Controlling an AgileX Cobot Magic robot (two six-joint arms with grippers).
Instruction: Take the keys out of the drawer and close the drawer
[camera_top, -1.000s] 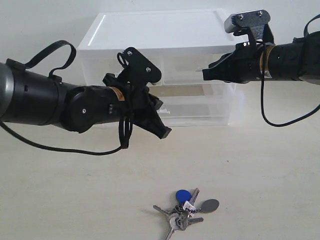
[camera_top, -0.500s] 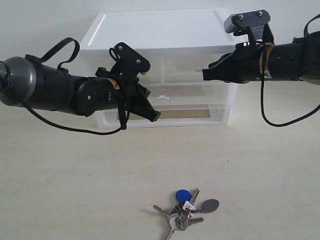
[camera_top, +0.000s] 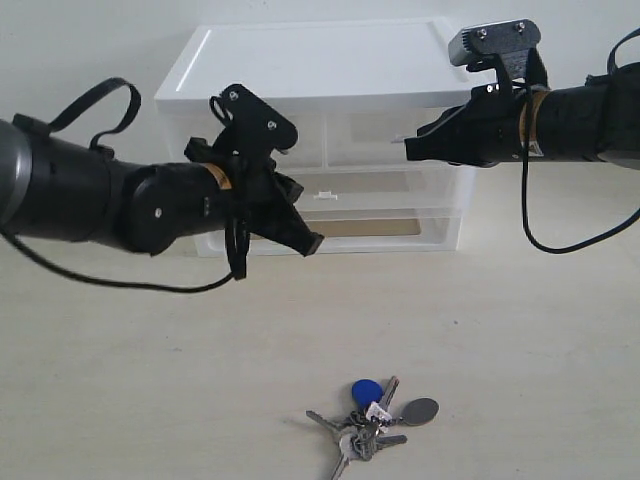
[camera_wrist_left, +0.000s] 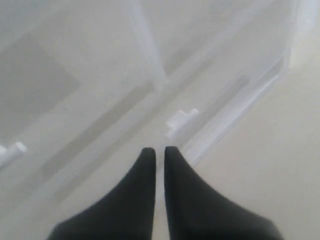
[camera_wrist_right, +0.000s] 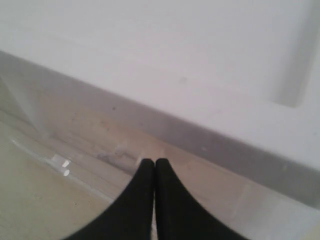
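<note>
The keys (camera_top: 368, 417), silver on a ring with a round blue fob and a grey oval tag, lie on the table near the front, apart from both grippers. The wide translucent drawer (camera_top: 400, 187) sits flush in its cabinet, and its white tab handle (camera_top: 322, 193) (camera_wrist_left: 181, 119) shows at the centre. My left gripper (camera_top: 312, 243) (camera_wrist_left: 159, 150) is shut and empty, its tips just in front of the drawer below the tab. My right gripper (camera_top: 408, 143) (camera_wrist_right: 154, 161) is shut and empty, with its tips at the upper right half-width drawer (camera_top: 395, 130).
The drawer cabinet has a white lid (camera_top: 320, 60) and a frosted base frame (camera_top: 390, 228), and stands at the back of the pale table (camera_top: 520, 340). Black cables hang from both arms.
The wide drawer, sticking out a second ago, has slid in flush. My left gripper pushed toward the cabinet, then drew slightly back and down. The right arm and keys have not moved.
</note>
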